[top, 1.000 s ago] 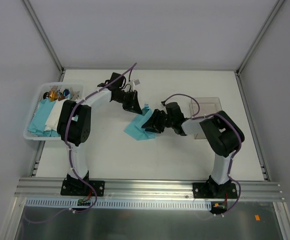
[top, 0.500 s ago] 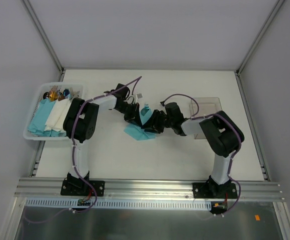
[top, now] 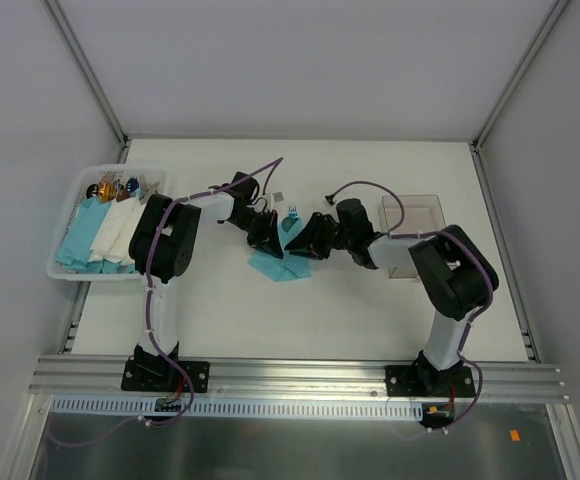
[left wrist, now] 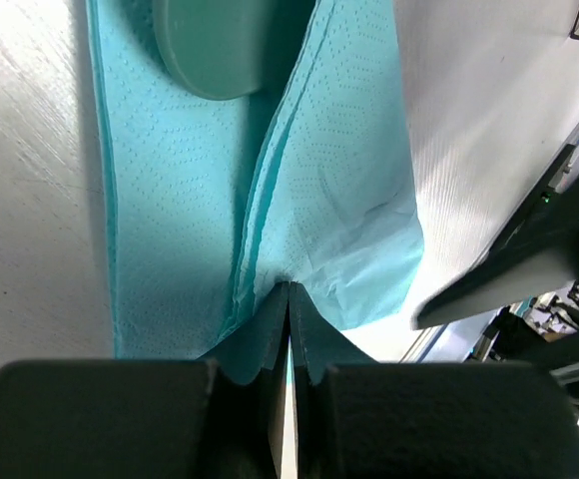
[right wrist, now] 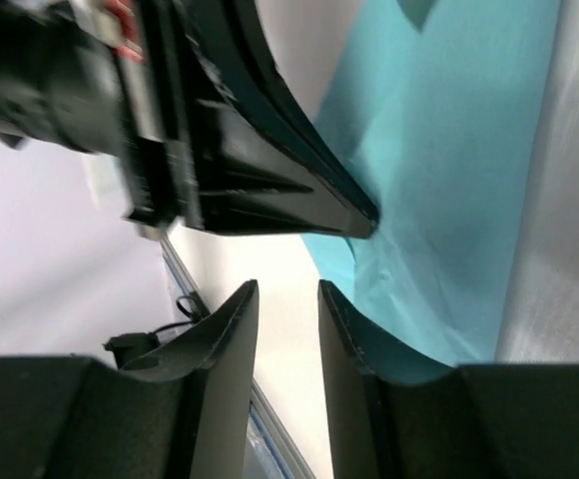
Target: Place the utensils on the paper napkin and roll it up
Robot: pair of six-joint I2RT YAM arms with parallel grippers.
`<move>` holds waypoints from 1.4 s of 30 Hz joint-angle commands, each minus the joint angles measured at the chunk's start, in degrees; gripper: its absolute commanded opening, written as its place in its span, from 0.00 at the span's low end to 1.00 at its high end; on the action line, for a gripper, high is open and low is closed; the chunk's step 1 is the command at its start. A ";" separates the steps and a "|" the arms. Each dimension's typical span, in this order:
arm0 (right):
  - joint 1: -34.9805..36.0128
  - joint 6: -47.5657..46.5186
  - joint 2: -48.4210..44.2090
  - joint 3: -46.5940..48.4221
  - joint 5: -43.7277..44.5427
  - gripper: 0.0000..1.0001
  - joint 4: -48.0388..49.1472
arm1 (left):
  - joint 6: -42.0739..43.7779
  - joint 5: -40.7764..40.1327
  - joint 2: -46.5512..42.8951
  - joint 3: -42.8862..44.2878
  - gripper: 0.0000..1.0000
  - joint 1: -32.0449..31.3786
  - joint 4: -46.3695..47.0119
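Centrally on the white table (top: pixel 370 310), the teal paper napkin (top: pixel 273 266) lies partly lifted, with both arms meeting over its middle. From the wrist view, the left gripper (left wrist: pixel 289 289) has its 2 fingers pressed together on a raised fold of the napkin, so the sheet bunches into creases that run toward 12 o'clock. Just past that fold the rounded end of a teal utensil (left wrist: pixel 220 45) rests on the napkin; the rest of it is out of frame. The right gripper (right wrist: pixel 287 289) comes in from 3 o'clock, its fingers parted by a narrow gap with only bare table showing between them; the napkin sits just beside its finger at 3 o'clock, and I cannot tell whether they touch. Well apart at 9 o'clock stands a white basket (top: pixel 65 274) holding teal and white napkin bundles (top: pixel 95 235), and a clear tray (top: pixel 425 207) sits at 3 o'clock.
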 commanded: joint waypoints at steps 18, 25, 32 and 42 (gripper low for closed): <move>-7.59 -1.50 4.72 6.86 6.20 0.27 -4.07 | 4.55 -6.59 0.52 -1.36 0.00 0.38 -2.40; -7.51 -1.68 9.11 10.55 6.19 0.27 -4.16 | 4.72 -6.76 0.52 -1.27 0.00 0.47 -2.48; -7.59 -1.15 12.72 13.89 4.52 0.26 -3.99 | 4.72 -6.94 0.52 -1.27 0.00 0.64 -2.48; -7.95 -1.24 13.78 13.81 4.62 0.00 -4.25 | 4.55 -6.94 0.87 -1.18 0.00 0.91 -2.57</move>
